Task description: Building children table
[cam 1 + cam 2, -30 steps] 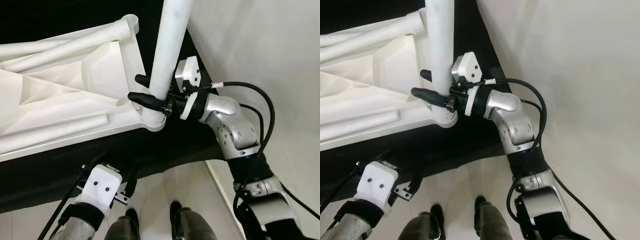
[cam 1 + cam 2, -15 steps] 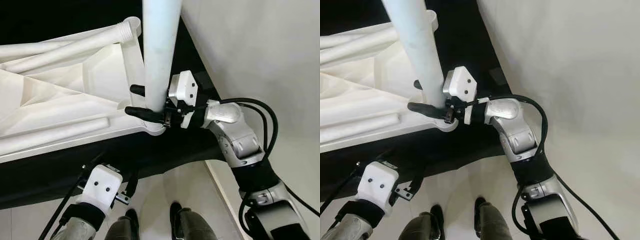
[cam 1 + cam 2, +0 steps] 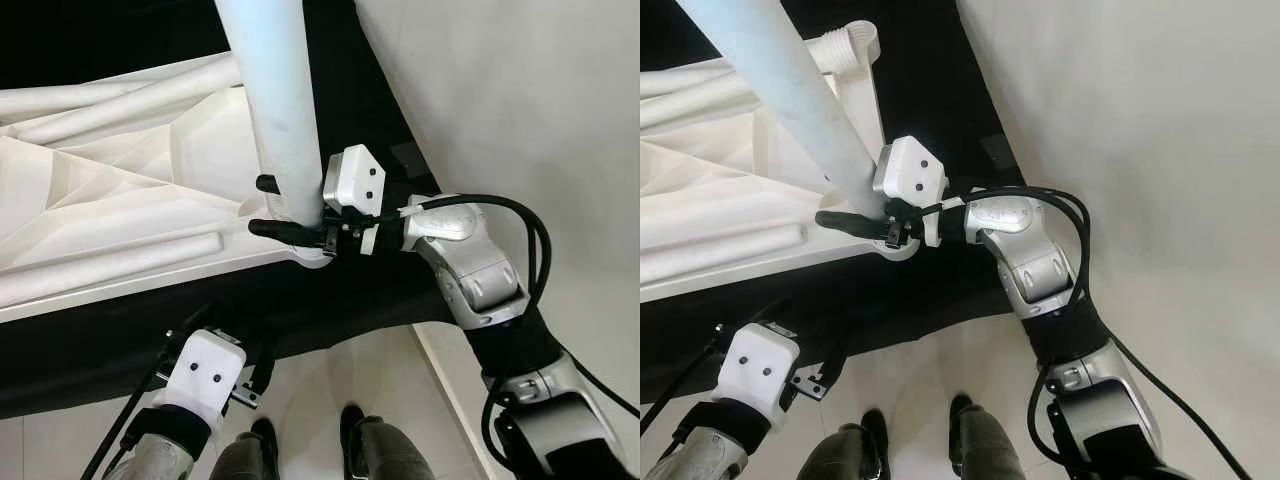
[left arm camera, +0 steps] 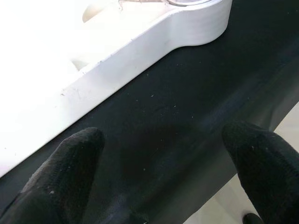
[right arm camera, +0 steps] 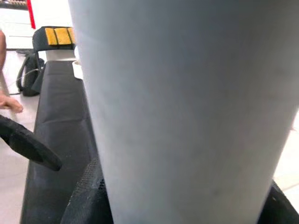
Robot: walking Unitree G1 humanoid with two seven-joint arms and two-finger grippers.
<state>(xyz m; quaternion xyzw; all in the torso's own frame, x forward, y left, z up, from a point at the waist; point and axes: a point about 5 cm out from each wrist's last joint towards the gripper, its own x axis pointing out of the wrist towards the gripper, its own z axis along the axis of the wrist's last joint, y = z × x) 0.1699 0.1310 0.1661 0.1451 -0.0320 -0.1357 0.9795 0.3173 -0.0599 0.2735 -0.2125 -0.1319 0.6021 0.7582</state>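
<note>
My right gripper clamps the table leg at the tabletop's corner socket; seating unfinished, I judge. Left gripper hangs released; spare legs remain unfitted.

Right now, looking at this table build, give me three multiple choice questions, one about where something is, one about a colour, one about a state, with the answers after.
1. Where does the lower end of the white table leg meet the tabletop?
A. at its corner socket
B. at its middle
C. on the floor beside it

2. What colour is the cloth under the tabletop?
A. red
B. black
C. yellow

3. What is the right gripper doing?
A. hanging idle
B. resting open on the cloth
C. clamping the leg

Answers:
1 A, the leg's foot sits at the round socket on the tabletop's corner.
2 B, the cloth is black in the eye views and the left wrist view.
3 C, one black finger lies on each side of the leg; the left gripper hovers open over the cloth.
</note>
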